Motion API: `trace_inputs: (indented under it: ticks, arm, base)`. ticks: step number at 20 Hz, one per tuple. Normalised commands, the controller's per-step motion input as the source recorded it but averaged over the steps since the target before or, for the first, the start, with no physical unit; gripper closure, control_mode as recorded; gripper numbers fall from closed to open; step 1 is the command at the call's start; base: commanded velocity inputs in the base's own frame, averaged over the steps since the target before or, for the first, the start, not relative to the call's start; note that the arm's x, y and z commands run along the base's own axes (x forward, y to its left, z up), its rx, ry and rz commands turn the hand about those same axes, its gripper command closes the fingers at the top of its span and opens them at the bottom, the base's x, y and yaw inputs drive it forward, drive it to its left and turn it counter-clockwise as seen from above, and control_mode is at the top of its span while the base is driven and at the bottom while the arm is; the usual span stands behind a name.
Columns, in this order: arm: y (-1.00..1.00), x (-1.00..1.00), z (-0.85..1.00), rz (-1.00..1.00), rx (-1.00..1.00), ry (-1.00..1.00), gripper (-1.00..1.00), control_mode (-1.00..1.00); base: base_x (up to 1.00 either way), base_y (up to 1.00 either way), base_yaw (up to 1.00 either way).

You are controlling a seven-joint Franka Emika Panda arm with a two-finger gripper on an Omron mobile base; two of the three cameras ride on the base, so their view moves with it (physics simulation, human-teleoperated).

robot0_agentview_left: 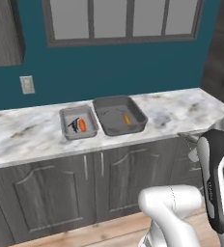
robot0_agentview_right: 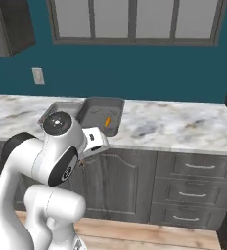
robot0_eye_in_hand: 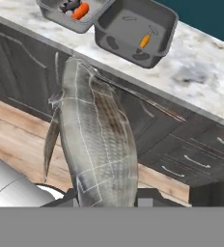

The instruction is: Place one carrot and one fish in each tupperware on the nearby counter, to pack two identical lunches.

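While the gripper [robot0_eye_in_hand: 106, 195] clamps a fish [robot0_eye_in_hand: 97, 144], delivery remains: carry it over the counter [robot0_agentview_left: 181, 111] into the larger tupperware [robot0_agentview_left: 119, 116], right of the smaller.

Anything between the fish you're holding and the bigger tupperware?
Nothing visible. In the hand view the fish hangs in front of the cabinets, below the counter edge; the larger tupperware holds just a carrot, with open floor beside it.

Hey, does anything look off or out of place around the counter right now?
Nothing is spilled or damaged. The smaller tupperware holds a carrot and a dark fish; the larger tupperware has just a carrot. The second fish hangs from the end effector in front of the cabinets, not yet packed.
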Motion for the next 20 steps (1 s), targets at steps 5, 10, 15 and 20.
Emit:
trace_inputs:
  ticks: [5, 10, 15, 20]
  arm:
    - [0.00, 0.00, 0.00, 0.00, 0.00, 0.00, 1.00, 1.00]
    - [0.00, 0.00, 0.00, 0.00, 0.00, 0.00, 1.00, 1.00]
    - [0.00, 0.00, 0.00, 0.00, 0.00, 0.00, 1.00, 1.00]
    - [0.00, 0.00, 0.00, 0.00, 0.00, 0.00, 1.00, 1.00]
  base:
    - [0.22, 0.80, 0.00]
    - [0.40, -0.10, 0.00]
    - [0.59, -0.15, 0.00]
    - [0.90, 0.00, 0.00]
